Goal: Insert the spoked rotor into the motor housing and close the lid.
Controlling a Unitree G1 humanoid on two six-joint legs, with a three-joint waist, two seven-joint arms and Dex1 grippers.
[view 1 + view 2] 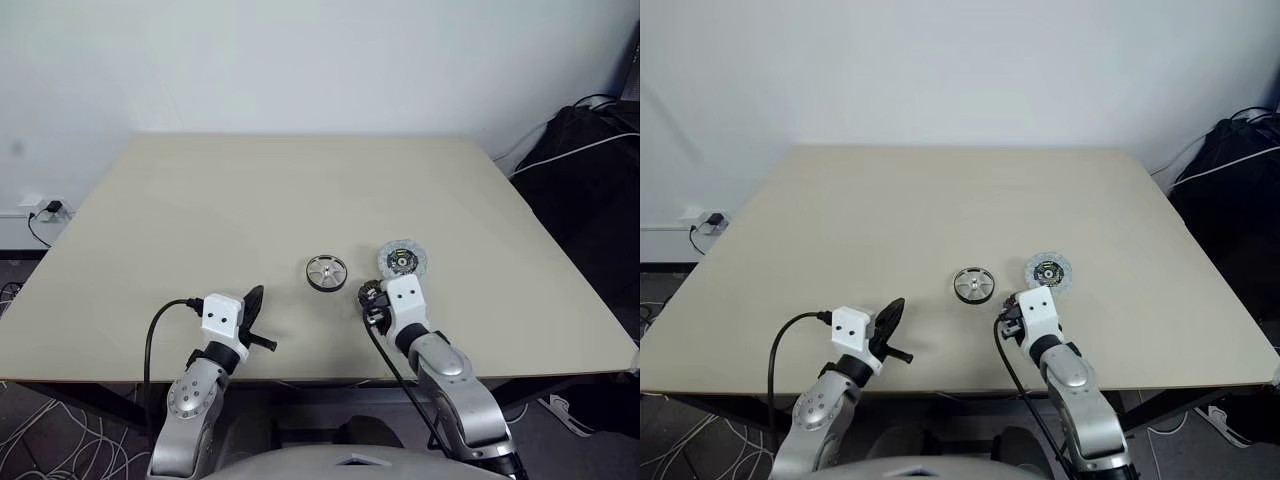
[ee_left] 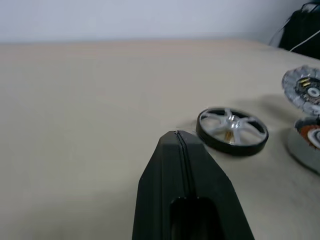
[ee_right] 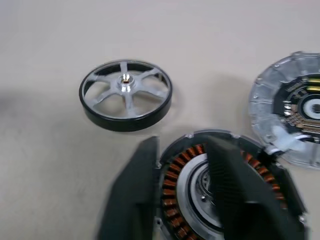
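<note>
The spoked rotor [image 1: 326,272] lies flat near the middle of the table, a silver wheel with a dark rim, also seen as the rotor [image 3: 125,94]. Just right of it the lid [image 1: 403,262] rests with its dark patterned face up. The motor housing [image 3: 200,200], with copper windings around a silvery centre, sits in front of the lid. My right gripper [image 3: 182,145] is right at the housing and covers part of it. My left gripper [image 1: 254,298] is shut and empty, hovering left of the rotor near the table's front edge.
The beige table [image 1: 300,190] stretches far back and to the left with free room. A black bag with a white cable [image 1: 590,170] stands off the table's right side. A wall socket with a plug [image 1: 40,210] is at the far left.
</note>
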